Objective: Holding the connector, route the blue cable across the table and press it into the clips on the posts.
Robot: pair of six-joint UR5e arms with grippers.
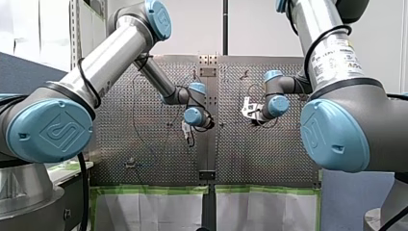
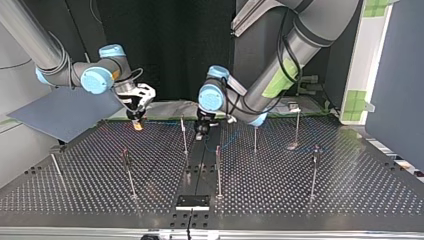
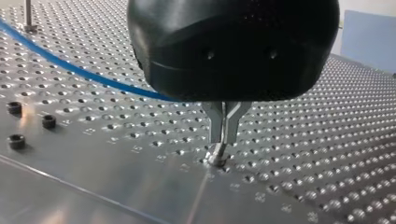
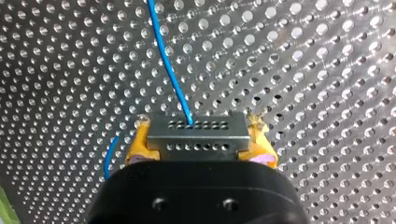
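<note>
Perforated table (image 4: 327, 70) under both arms. Our right gripper (image 4: 200, 142) pinches the connector (image 4: 196, 126) between yellow pads (image 4: 139, 144), and the blue cable (image 4: 170, 70) runs ahead from it. Our left gripper (image 3: 223, 135) has its fingers pressed together just over a metal stud (image 3: 217, 158), with the cable lying behind it.

Shiny perforated metal table (image 3: 116, 177), glossy blue cable (image 4: 169, 70), matt grey metal connector (image 4: 196, 135)

A perforated metal worktop (image 2: 100, 190) carries a small black plate (image 2: 192, 201) on its central seam and black bolt heads (image 3: 46, 121). A grey-blue panel (image 2: 65, 112) lies tilted at the top view's left. Green tape (image 1: 149, 189) edges the white sheets (image 1: 144, 211) that hang below.
</note>
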